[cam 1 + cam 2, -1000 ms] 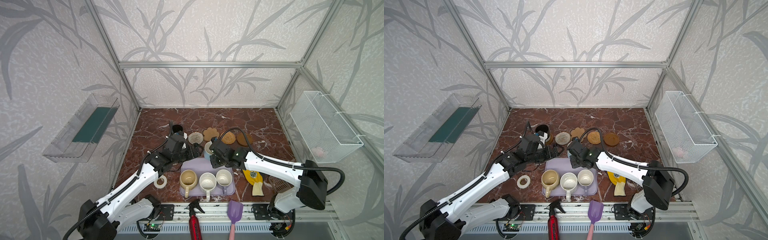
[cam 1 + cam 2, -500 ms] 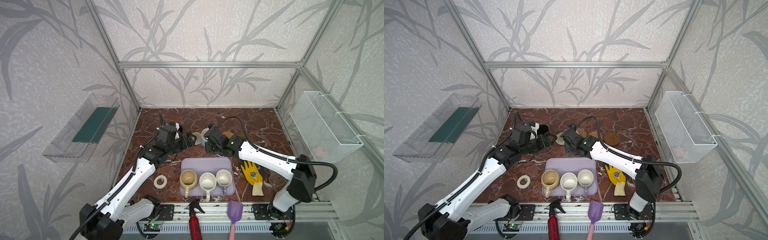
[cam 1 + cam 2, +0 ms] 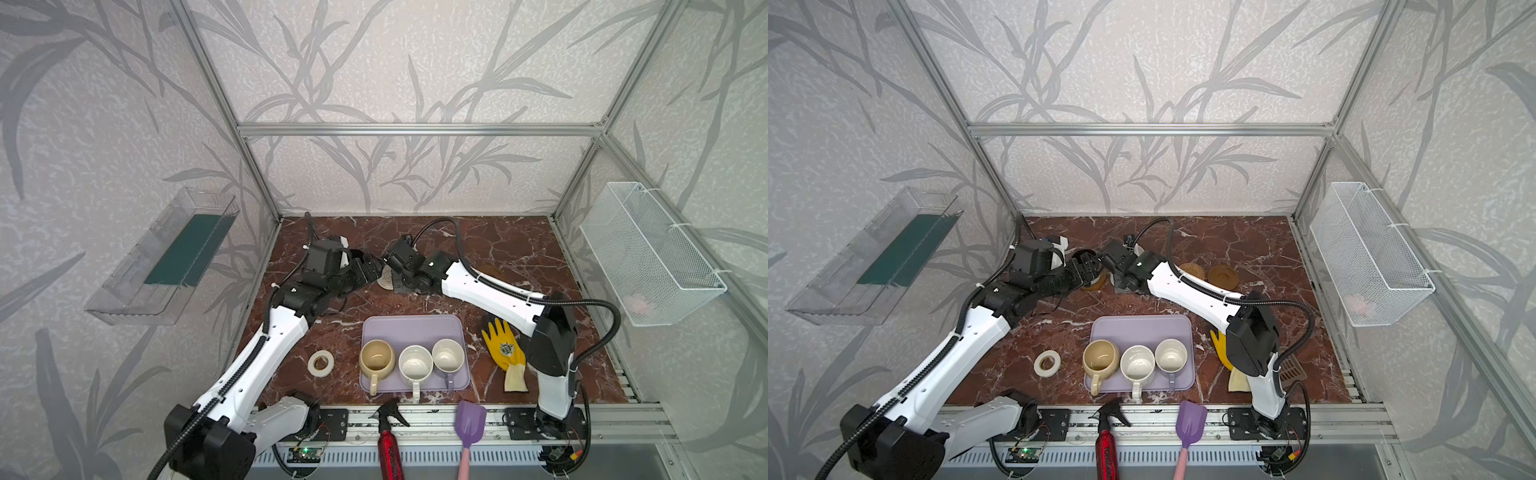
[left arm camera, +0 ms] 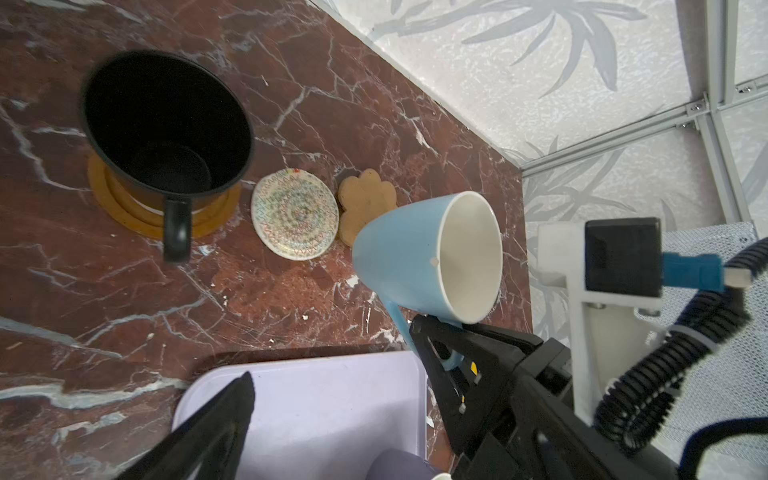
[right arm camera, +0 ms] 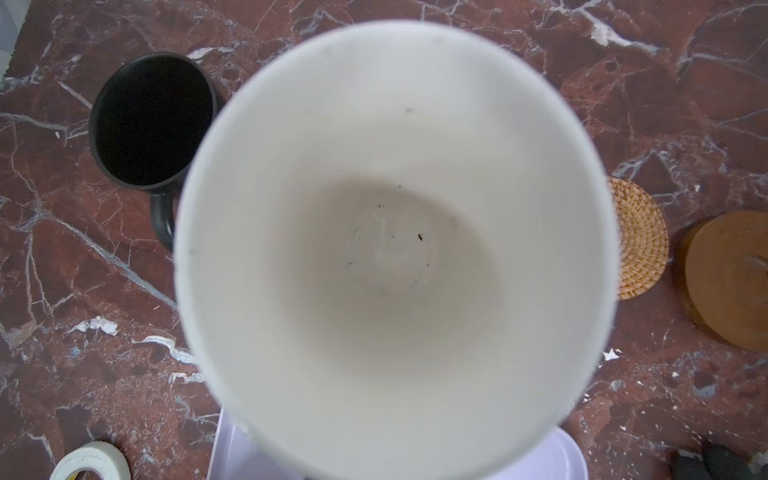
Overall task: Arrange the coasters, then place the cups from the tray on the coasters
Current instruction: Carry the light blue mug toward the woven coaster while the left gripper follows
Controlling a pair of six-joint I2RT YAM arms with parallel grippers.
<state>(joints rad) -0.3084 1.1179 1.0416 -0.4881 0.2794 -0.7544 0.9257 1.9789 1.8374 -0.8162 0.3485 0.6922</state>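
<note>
My right gripper (image 4: 432, 345) is shut on the handle of the light blue cup (image 4: 399, 253) and holds it tilted above the marble, near the flower coaster (image 4: 365, 199) and the woven coaster (image 4: 295, 220). The cup's white inside (image 5: 395, 249) fills the right wrist view. The black cup (image 4: 166, 124) stands on an amber coaster (image 4: 124, 212). The rattan coaster (image 3: 1194, 271) and a second amber coaster (image 3: 1223, 275) lie bare. My left gripper (image 4: 357, 399) is open and empty over the tray's (image 3: 411, 328) far edge. Beige (image 3: 376, 359), speckled (image 3: 415, 365) and lavender-grey (image 3: 448, 357) cups stand on the tray.
A white tape roll (image 3: 321, 362) lies left of the tray and a yellow glove (image 3: 505, 349) right of it. A red spray bottle (image 3: 388, 444) and a purple scoop (image 3: 469, 419) rest on the front rail. A wire basket (image 3: 648, 253) hangs on the right wall.
My right gripper has carried the light blue cup from the tray's back edge toward the row of coasters. My left arm has swung back beside the black cup, its jaws still open.
</note>
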